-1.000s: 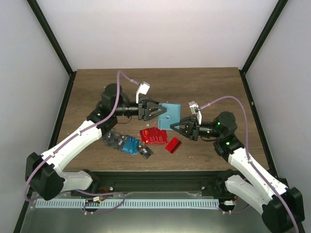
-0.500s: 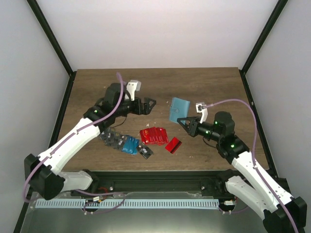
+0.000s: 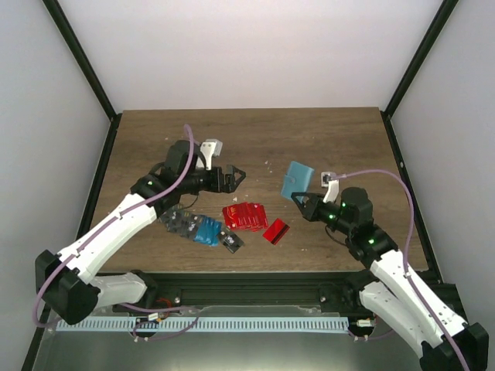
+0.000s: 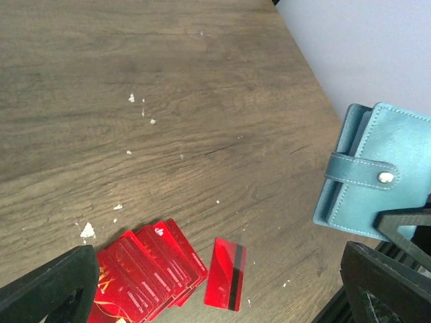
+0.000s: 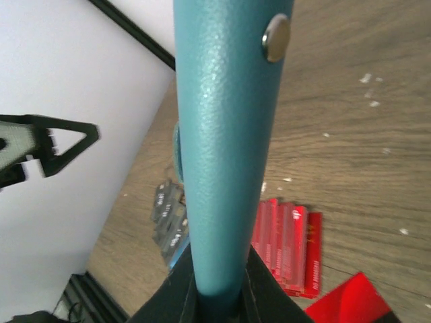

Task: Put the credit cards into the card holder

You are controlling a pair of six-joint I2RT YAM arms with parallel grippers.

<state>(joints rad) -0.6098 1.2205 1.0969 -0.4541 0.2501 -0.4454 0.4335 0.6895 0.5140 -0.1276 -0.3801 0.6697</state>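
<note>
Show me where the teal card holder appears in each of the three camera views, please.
Top view: the card holder is right of centre, held up by the right gripper.
Left wrist view: the card holder is at the right edge.
Right wrist view: the card holder fills the centre, seen edge-on.
Shared landmark: the fan of red cards.

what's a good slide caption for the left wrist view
Left wrist view: open fingers and, at the right edge, the teal card holder, held off the wooden table, with red credit cards fanned out on it.

red cards [image 4: 145, 269]: small pale print on the faces, too blurred to read
dark cards [image 5: 168, 212]: white marks (not legible)
</note>
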